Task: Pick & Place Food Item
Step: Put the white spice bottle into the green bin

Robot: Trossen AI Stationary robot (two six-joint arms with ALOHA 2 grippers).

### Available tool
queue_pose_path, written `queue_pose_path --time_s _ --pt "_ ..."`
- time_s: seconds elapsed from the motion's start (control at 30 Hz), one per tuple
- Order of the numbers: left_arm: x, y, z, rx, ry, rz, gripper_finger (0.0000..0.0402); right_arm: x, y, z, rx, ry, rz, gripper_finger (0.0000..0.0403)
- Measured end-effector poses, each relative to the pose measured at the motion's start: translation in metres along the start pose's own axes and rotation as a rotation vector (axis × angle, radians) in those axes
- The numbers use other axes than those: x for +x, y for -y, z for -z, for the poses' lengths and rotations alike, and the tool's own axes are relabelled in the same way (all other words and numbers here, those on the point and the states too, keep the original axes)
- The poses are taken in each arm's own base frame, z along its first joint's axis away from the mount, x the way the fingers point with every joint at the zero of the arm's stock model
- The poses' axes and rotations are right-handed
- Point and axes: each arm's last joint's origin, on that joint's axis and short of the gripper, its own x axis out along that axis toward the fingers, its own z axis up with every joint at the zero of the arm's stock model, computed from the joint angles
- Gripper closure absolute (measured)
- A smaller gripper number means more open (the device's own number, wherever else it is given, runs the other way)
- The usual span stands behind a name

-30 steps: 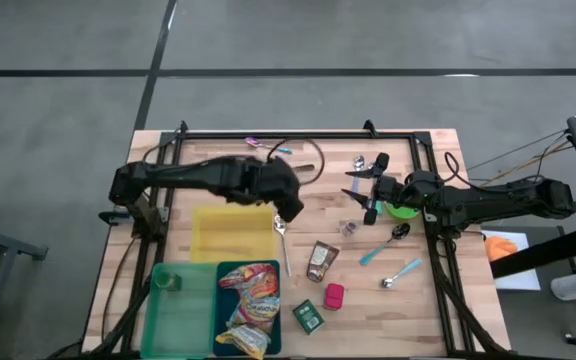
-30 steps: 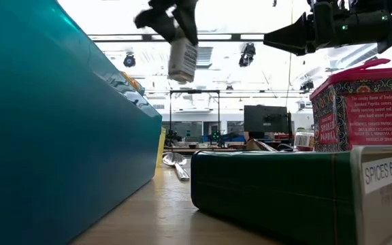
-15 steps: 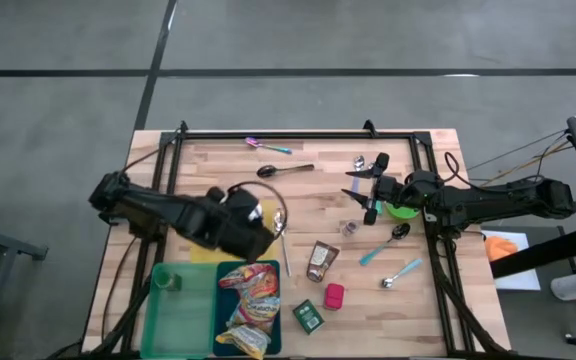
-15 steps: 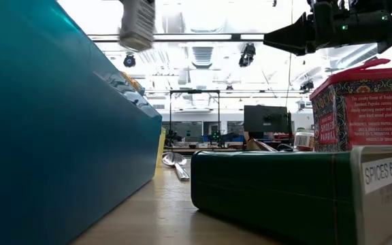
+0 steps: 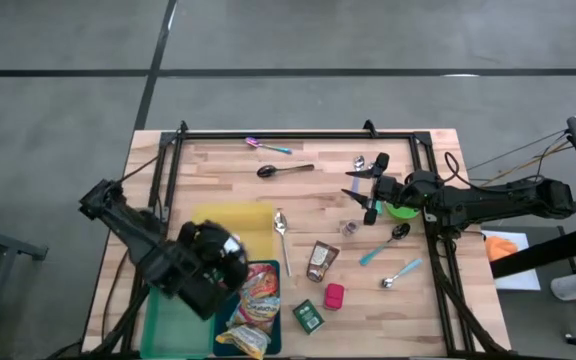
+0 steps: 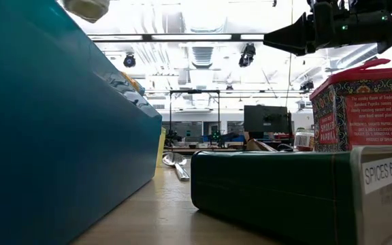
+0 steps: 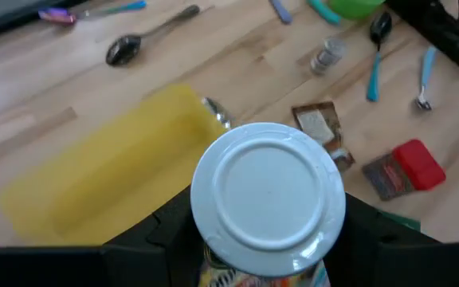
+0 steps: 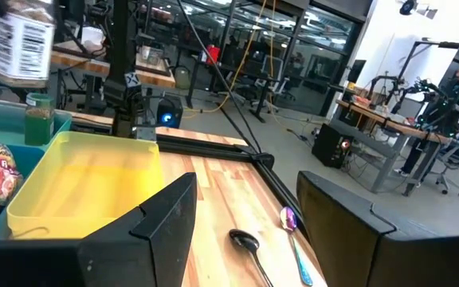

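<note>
My left gripper [image 5: 216, 262] is shut on a labelled jar with a round white end [image 7: 268, 195], high over the spot where the green bin [image 5: 173, 320] meets the teal bin [image 5: 230, 345] at the table's near left. The right wrist view shows the jar [image 8: 21, 40] hanging in the air above the bins. A red snack bag [image 5: 253, 300] lies in the teal bin. The yellow bin [image 5: 233, 222] stands just beyond them. My right gripper [image 5: 363, 195] waits open and level above the table's right half, touching nothing. My left gripper pinches the jar between its two fingers [image 7: 166, 235], one on each side of the body just behind the white end [image 7: 213, 239]. It comes slanting down from above. The jar is lifted clear, hanging over the bins.
Right of the bins lie a brown packet [image 5: 320, 260], a red tin [image 5: 334, 296], a green tin [image 5: 308, 317] and a small shaker [image 5: 348, 228]. Several spoons are scattered about, and a green bowl [image 5: 403, 211] sits beside my right arm. A small green jar [image 8: 38, 115] stands in the green bin.
My left gripper has swung with the jar from the table's middle, across the yellow bin, toward the near left edge, and now hangs over the green and teal bins. Its wrist rolled on the way. The jar stayed lifted clear.
</note>
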Motion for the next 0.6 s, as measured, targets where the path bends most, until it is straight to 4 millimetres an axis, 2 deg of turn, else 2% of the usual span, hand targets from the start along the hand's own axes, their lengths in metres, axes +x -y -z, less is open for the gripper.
queue_pose_path --time_s 0.3,0.6 --pt "-0.007 -0.011 0.046 -0.093 -0.201 -0.039 0.0207 0.000 0.000 0.000 0.000 0.000 0.000 0.0188" --pt "-0.022 -0.032 0.108 -0.172 -0.056 0.028 0.0207 0.000 0.000 0.000 0.000 0.000 0.000 0.0188"
